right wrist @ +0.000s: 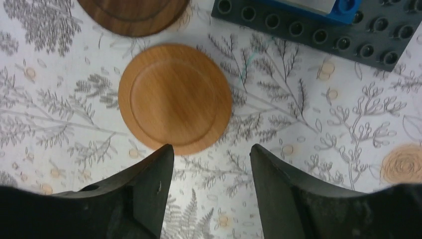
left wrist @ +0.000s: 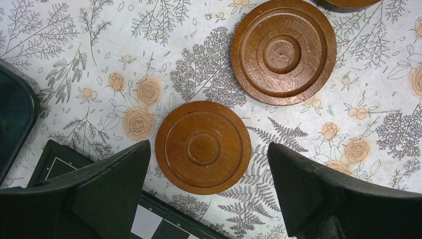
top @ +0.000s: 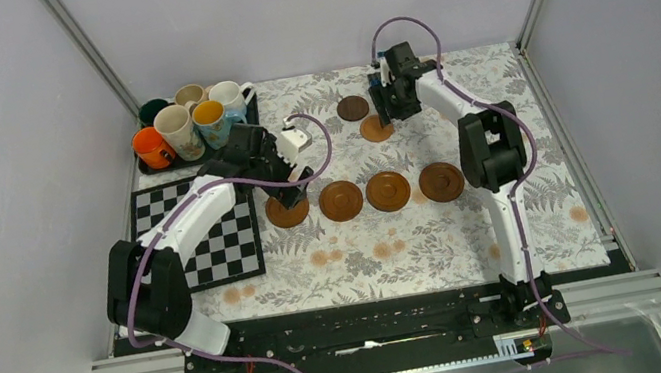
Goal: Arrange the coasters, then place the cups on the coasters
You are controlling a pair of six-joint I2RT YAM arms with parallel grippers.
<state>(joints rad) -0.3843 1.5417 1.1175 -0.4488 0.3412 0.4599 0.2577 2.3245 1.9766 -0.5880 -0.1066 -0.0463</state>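
While the left gripper (left wrist: 208,150) hangs with jaws spread wide over the leftmost coaster (left wrist: 203,147) of a row of four, gripping nothing, the right gripper (right wrist: 211,152) hovers, jaws apart and empty, above a paler coaster (right wrist: 175,98) farther back. The cups (top: 194,123) stand bunched on the tray (top: 163,168) at the back left.

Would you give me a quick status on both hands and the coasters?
Left hand open over round brown wooden coaster, row's left end. Right hand open above lighter round wooden coaster at back. Ceramic mugs in black tray. Nothing blocking.
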